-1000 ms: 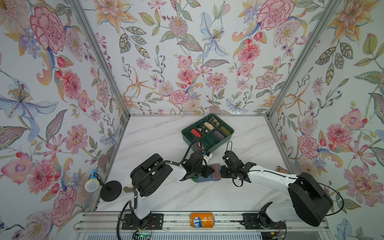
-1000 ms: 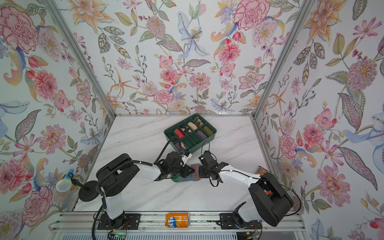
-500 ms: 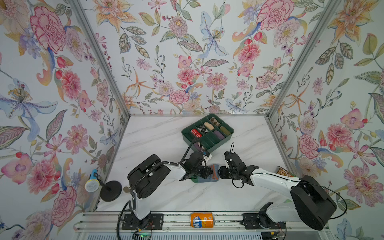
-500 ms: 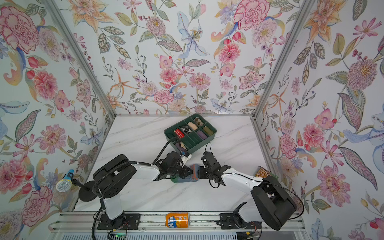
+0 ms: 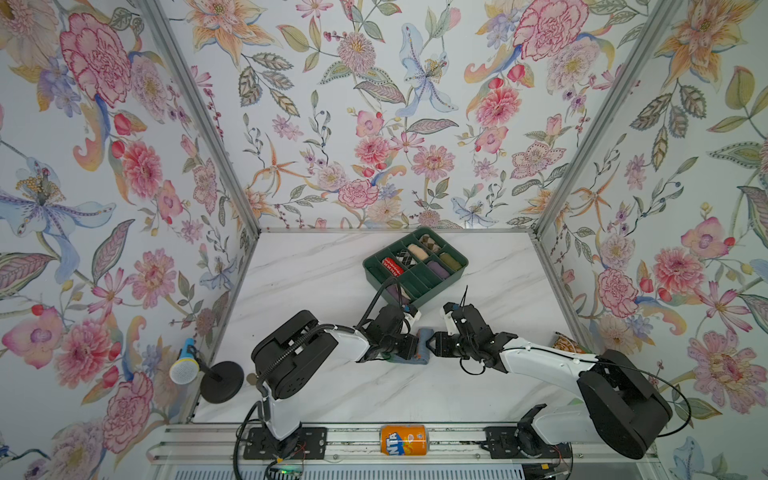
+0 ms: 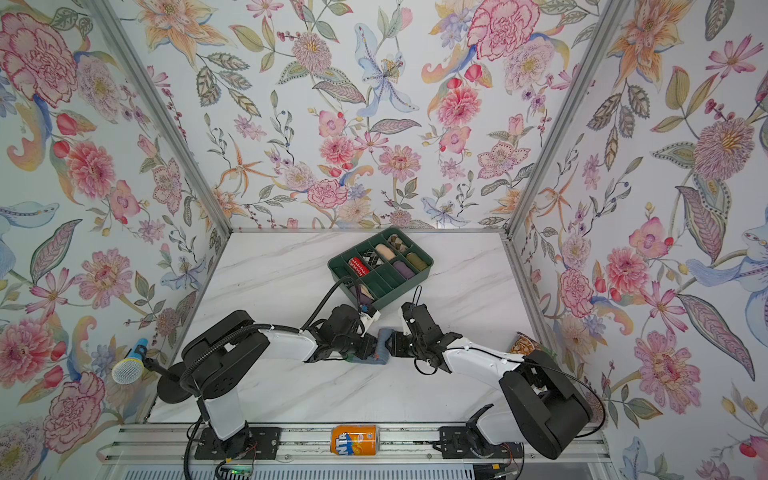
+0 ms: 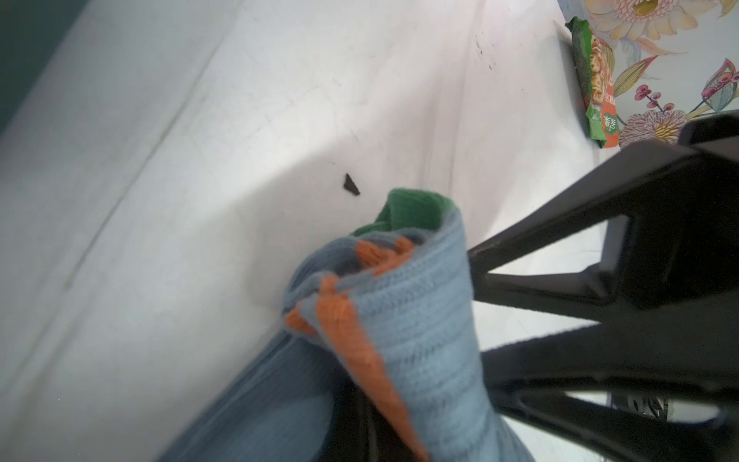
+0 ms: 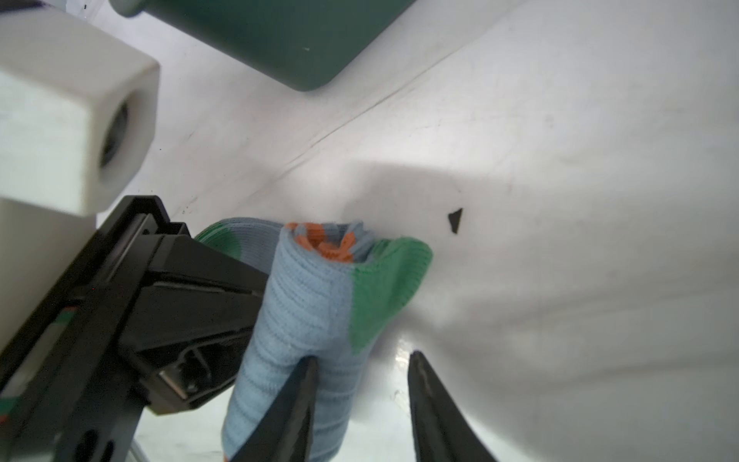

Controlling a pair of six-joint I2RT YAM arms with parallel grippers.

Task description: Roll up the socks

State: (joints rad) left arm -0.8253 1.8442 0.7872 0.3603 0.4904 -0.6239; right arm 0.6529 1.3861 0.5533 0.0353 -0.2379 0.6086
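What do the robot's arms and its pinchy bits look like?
Both arms have white tube links and chunky black joints. The left arm carries a looping black cable; the right arm has a thin black cable tie sticking up. The left tool and right tool are black, each with two pointed wedge-shaped fingers.

- Left arm stretched low toward centre, left end effector (image 5: 411, 348) clamped on the socks (image 8: 304, 304).
- Right arm mirrors it, right end effector (image 8: 364, 357) with fingers parted.
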